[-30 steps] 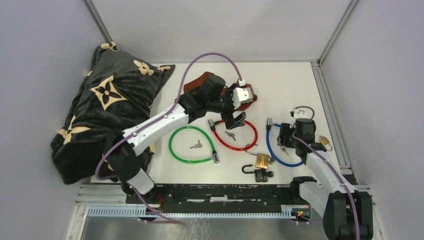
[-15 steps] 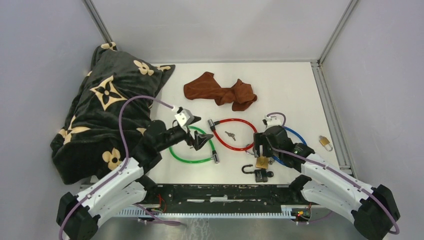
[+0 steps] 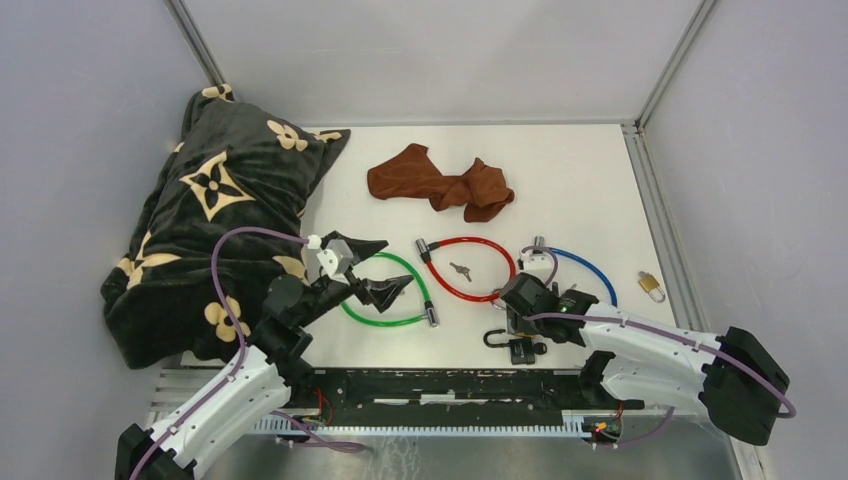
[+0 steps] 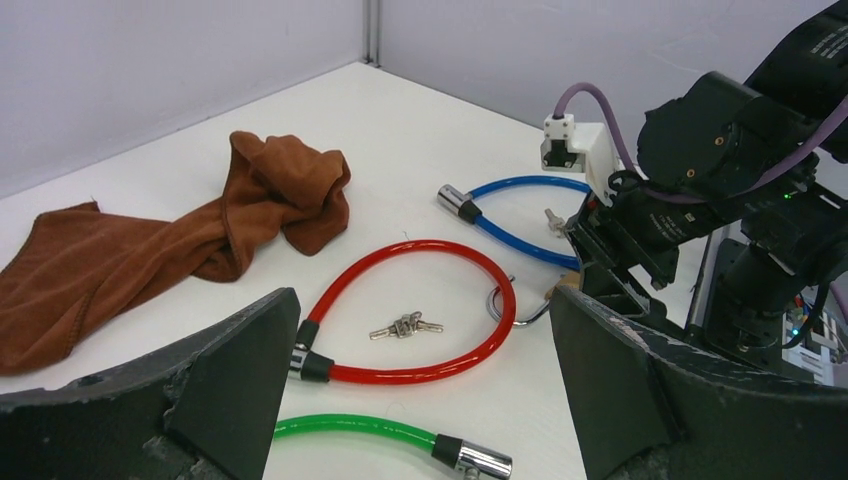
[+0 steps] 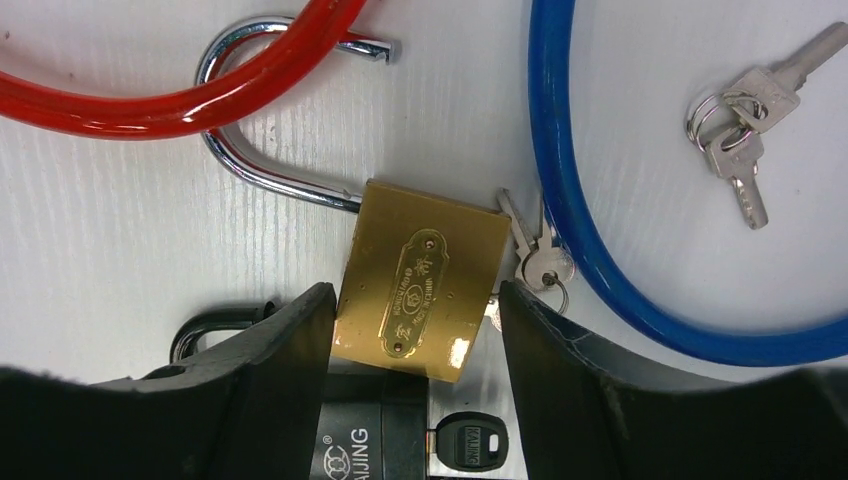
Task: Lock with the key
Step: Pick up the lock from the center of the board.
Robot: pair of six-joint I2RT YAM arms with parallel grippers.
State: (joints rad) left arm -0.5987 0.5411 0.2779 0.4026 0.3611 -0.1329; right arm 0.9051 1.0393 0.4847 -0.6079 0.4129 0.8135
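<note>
Both fingers of right gripper flank padlock, grip unclear; left gripper wide, well left of padlock. Step: securing padlock. Next: press shackle shut, turn keys.

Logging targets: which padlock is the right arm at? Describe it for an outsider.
On the white table, between the red cable lock and the blue cable lock, the right gripper straddles a brass padlock. Its open shackle crosses the red cable; the neighbouring padlock is black, the other brass one far right.
</note>
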